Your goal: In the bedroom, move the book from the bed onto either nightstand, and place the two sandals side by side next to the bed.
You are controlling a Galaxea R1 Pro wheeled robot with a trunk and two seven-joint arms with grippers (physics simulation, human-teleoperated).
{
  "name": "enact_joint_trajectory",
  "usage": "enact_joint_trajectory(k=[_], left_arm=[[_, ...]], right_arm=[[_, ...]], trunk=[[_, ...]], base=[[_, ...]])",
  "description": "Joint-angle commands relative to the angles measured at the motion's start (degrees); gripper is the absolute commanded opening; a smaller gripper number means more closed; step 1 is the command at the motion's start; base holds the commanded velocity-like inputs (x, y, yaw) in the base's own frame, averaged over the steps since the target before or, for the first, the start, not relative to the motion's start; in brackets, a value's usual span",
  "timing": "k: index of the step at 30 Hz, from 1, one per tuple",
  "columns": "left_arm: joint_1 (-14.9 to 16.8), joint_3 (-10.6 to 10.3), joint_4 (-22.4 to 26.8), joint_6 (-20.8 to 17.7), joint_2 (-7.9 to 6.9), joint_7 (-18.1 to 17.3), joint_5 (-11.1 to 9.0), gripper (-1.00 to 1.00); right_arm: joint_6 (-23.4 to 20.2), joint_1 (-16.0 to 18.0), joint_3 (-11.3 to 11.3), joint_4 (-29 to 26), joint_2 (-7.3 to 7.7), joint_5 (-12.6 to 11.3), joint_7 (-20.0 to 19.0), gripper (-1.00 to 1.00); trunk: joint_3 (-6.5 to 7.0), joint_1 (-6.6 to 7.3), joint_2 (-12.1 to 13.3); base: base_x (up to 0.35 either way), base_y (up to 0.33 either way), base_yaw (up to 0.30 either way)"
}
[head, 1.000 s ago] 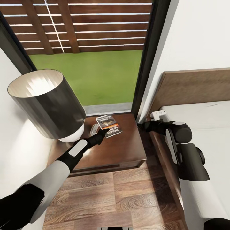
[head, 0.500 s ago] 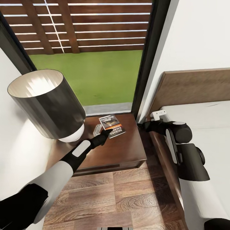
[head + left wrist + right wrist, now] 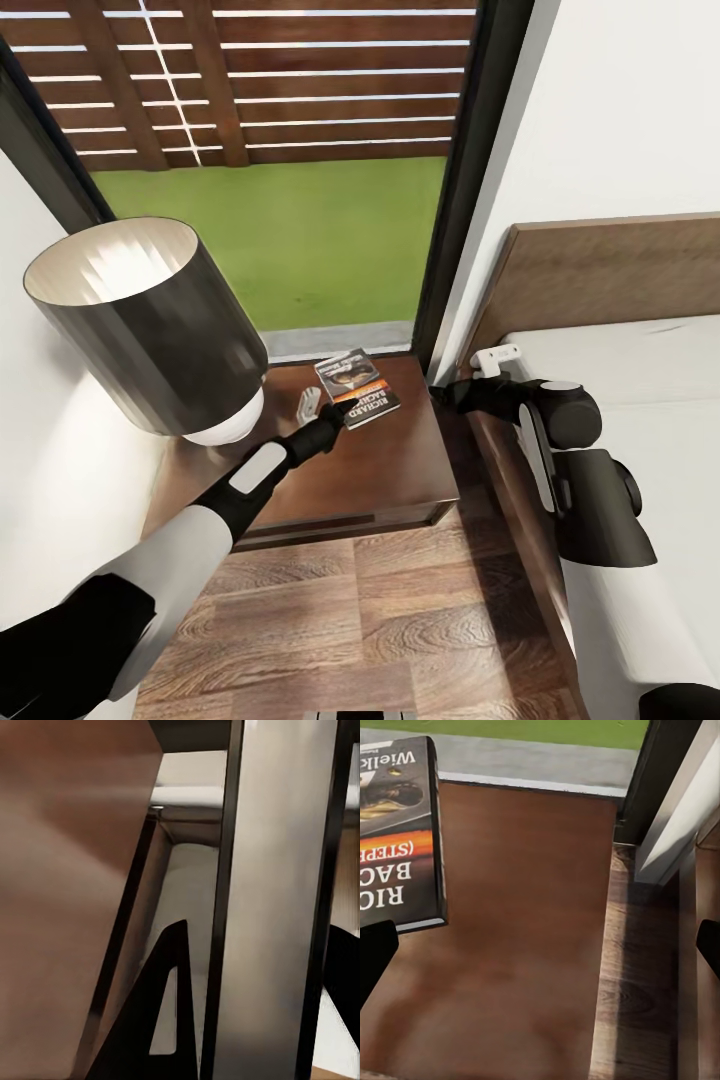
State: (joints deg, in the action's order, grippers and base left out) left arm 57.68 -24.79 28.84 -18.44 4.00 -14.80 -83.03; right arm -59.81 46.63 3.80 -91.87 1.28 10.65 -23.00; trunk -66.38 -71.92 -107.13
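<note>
Dark-covered with an orange band and white lettering, the book (image 3: 358,388) is held in the left gripper above the nightstand (image 3: 395,470), toward its far edge by the window. In the right wrist view the book (image 3: 397,832) is held above the glossy brown worktop (image 3: 525,945), its spine edge facing the open wood.

Holding the book's near corner, at about 7 o'clock from it, is the left gripper (image 3: 335,418), reaching in over the worktop on a white and black arm. Its fingers are too dark and small in the head view to tell how far apart they stand, but they hold the book.

At 9 o'clock from the book sits a small pale object (image 3: 308,403), and beyond it a lamp (image 3: 150,325) with a dark shade. The right gripper (image 3: 445,393) hovers at 3 o'clock from the book, over the gap between nightstand and bed (image 3: 620,370); its fingers appear spread, with nothing between them. Wood-plank floor (image 3: 380,620) lies in front.
</note>
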Motion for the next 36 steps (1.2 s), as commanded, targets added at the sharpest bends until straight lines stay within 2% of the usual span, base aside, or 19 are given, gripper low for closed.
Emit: enact_joint_trajectory(k=[1, 10, 20, 31, 36], left_arm=[[0.06, -0.18, -0.27, -0.13, 0.00, -0.59, -0.52, -1.00], [0.06, -0.17, -0.90, -0.15, 0.03, -2.80, -0.72, -1.00], [0.02, -0.17, -1.33, 0.46, 0.04, -3.58, -0.85, -1.00], [0.04, -0.17, -6.45, 0.94, 0.09, -3.42, -0.86, -1.00], [0.04, -0.17, -7.25, 1.22, 0.11, -3.41, -0.87, -1.00]], right_arm=[[-0.19, 0.04, 0.06, -0.06, 0.04, 0.60, -0.47, 1.00], [-0.19, -0.03, 0.06, -0.06, 0.04, 0.60, -0.47, 1.00], [-0.19, -0.09, 0.06, -0.06, 0.04, 0.60, -0.47, 1.00], [-0.19, -0.25, 0.06, -0.06, 0.04, 0.60, -0.47, 1.00], [-0.19, -0.29, 0.06, -0.06, 0.04, 0.60, -0.47, 1.00]], trunk=[[-0.03, 0.01, -0.02], [-0.03, 0.01, -0.02], [-0.03, 0.01, -0.02], [-0.03, 0.01, -0.02], [-0.03, 0.01, -0.02]], base=[[0.000, 0.000, 0.000], [0.000, 0.000, 0.000], [0.000, 0.000, 0.000], [0.000, 0.000, 0.000], [0.000, 0.000, 0.000]])
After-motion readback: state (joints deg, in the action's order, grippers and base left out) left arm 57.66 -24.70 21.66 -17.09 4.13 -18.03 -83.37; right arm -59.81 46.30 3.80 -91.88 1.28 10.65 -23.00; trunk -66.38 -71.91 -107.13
